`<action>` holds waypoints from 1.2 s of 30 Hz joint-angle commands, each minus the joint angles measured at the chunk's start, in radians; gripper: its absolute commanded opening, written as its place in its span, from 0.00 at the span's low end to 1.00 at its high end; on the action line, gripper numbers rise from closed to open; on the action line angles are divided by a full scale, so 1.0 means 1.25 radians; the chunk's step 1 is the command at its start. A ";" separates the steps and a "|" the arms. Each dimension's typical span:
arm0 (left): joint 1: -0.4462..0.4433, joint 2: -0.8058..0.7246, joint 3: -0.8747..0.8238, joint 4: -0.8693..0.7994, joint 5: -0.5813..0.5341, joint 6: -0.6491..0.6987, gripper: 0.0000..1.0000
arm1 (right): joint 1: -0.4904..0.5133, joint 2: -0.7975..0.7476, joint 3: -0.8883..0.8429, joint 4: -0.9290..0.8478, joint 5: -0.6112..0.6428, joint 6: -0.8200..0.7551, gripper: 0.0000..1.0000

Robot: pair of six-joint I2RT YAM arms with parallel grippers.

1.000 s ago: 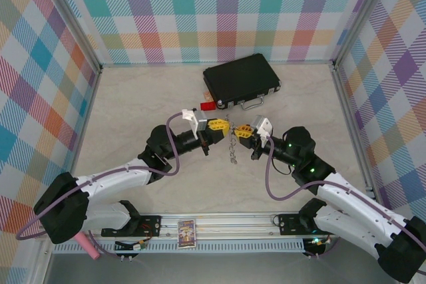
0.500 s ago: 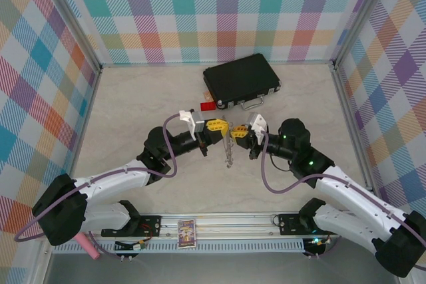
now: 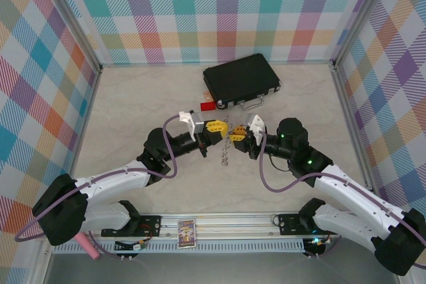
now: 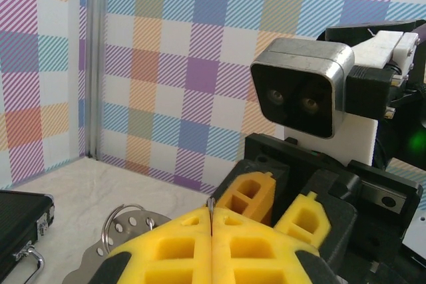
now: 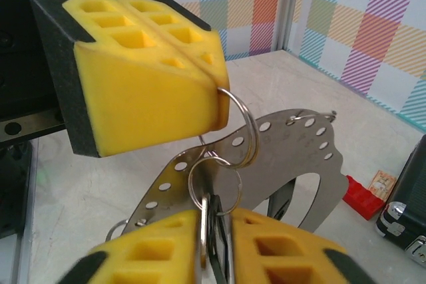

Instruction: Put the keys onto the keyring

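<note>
Pale marbled desk (image 3: 133,111) within plaid walls; black rectangular hard case (image 3: 241,82) by the far edge. Left claw (image 3: 215,126) above desk centre, clamped on a thin silver wire loop (image 5: 247,131). Large grey perforated metal keyring (image 5: 299,157) hangs just behind that loop. Right claw (image 3: 236,136), pads narrowly parted, with small metal keys (image 5: 214,257) between them.
</note>
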 commanded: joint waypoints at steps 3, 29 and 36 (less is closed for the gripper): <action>0.001 -0.015 -0.009 0.058 0.003 0.001 0.00 | -0.004 -0.038 0.003 0.002 0.035 0.017 0.28; 0.001 -0.007 -0.002 0.048 0.022 0.009 0.00 | -0.173 0.055 0.003 0.294 -0.314 0.385 0.29; 0.001 0.000 0.004 0.052 0.025 0.008 0.00 | -0.173 0.088 0.000 0.308 -0.354 0.398 0.27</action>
